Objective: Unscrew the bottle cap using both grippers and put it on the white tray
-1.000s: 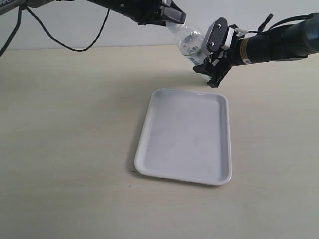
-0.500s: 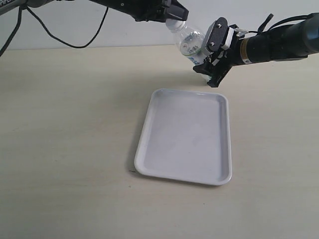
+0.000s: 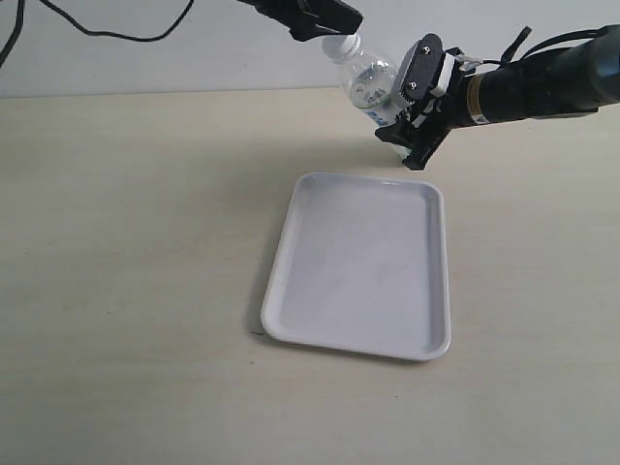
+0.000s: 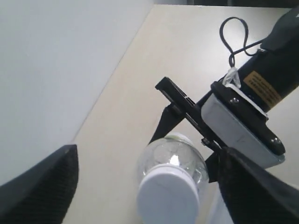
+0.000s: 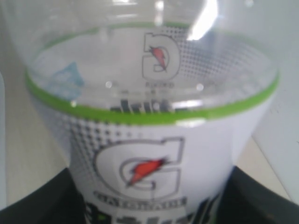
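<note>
The right claw (image 3: 405,108), a black arm end with white parts, pinches the lower body of a small clear plastic bottle (image 3: 370,82) with a white, green-edged label. It holds the bottle tilted in the air, off the pale desk (image 3: 126,242). A small round white plastic cap (image 3: 339,45) sits on the bottle's neck. The black left claw (image 3: 336,21) hangs just over the cap, and its dark fingers (image 4: 44,186) are spread wide either side of the cap, clear of it. A flat rectangular glossy white tray (image 3: 291,208) lies on the desk nearer to me, below the bottle.
</note>
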Motion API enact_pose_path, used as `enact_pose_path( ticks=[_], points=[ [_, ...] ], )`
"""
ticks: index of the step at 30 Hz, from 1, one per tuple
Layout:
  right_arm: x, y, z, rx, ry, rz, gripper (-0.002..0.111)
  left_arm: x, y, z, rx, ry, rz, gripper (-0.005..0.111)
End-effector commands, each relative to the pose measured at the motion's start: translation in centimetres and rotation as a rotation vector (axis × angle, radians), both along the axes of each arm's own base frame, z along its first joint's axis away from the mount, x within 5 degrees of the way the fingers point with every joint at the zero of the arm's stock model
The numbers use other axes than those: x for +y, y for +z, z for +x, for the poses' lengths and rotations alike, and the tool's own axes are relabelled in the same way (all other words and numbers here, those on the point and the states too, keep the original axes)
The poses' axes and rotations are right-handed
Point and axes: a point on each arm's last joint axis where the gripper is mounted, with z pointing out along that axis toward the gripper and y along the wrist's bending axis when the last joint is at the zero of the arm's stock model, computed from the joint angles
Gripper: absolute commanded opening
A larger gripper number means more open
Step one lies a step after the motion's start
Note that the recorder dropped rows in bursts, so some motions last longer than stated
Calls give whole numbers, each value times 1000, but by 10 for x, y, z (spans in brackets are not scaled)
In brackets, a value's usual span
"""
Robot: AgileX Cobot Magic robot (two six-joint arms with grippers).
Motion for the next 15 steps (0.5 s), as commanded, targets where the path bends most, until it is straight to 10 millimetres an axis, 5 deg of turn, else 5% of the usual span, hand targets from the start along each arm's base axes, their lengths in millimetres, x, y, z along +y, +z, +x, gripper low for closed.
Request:
enact_pose_path(
  ticks=[1,15],
  points=[
    [-4,2,1,-2,-22,-19,0,1,19,-6,-123,-55,21,78],
    [-4,2,1,-2,-22,-19,0,8,8,-10,-257,-191,246,78]
  ],
)
